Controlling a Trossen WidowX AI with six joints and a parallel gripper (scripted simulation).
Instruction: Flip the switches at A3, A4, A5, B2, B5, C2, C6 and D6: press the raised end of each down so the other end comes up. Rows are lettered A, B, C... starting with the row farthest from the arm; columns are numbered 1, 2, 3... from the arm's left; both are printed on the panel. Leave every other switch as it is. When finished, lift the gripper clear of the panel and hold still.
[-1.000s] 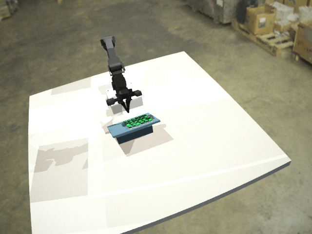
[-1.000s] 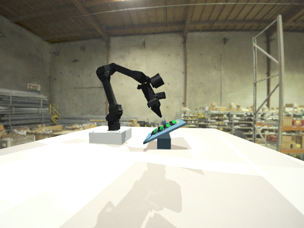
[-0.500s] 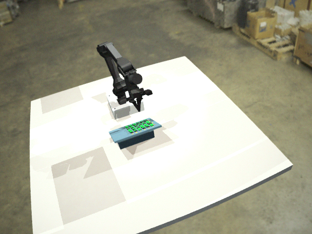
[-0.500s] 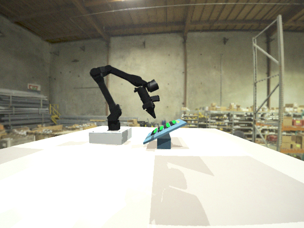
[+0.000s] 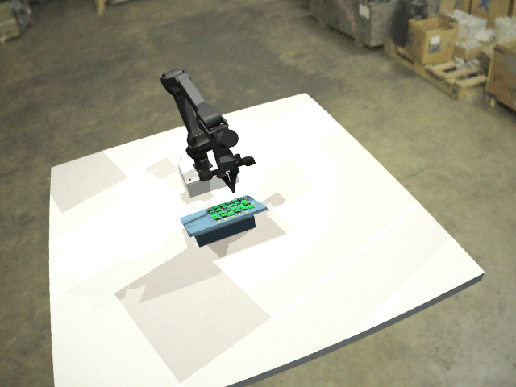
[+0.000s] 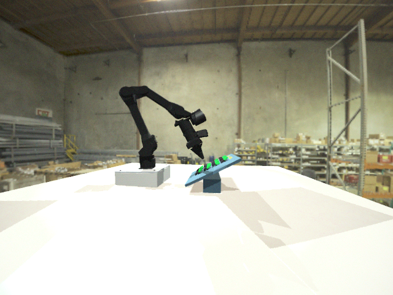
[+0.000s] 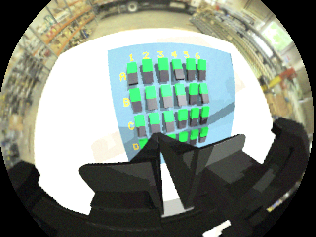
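Note:
The blue panel (image 5: 197,225) (image 6: 236,158) (image 7: 220,74) tilts up away from the arm and bears four rows of green and dark rocker switches. In the wrist view I see A3 (image 7: 163,70), A4 (image 7: 178,70), A5 (image 7: 191,70), B2 (image 7: 151,97), B5 (image 7: 194,94), C2 (image 7: 154,122), C6 (image 7: 204,116) and D6 (image 7: 203,134). A4 and B2 show lighter grey near halves than A3 and A5; exact tilts are hard to tell. My gripper (image 5: 234,191) (image 6: 202,158) (image 7: 157,136) is shut and empty, its tip above the panel's near side, not touching. It hides part of row D.
The panel stands on a dark blue block (image 5: 226,231) (image 6: 212,185). The arm's pale grey base box (image 5: 200,189) (image 6: 136,178) is on the near side of the panel. Shadows fall across the white table (image 5: 354,250) (image 6: 126,238) and the panel's right side.

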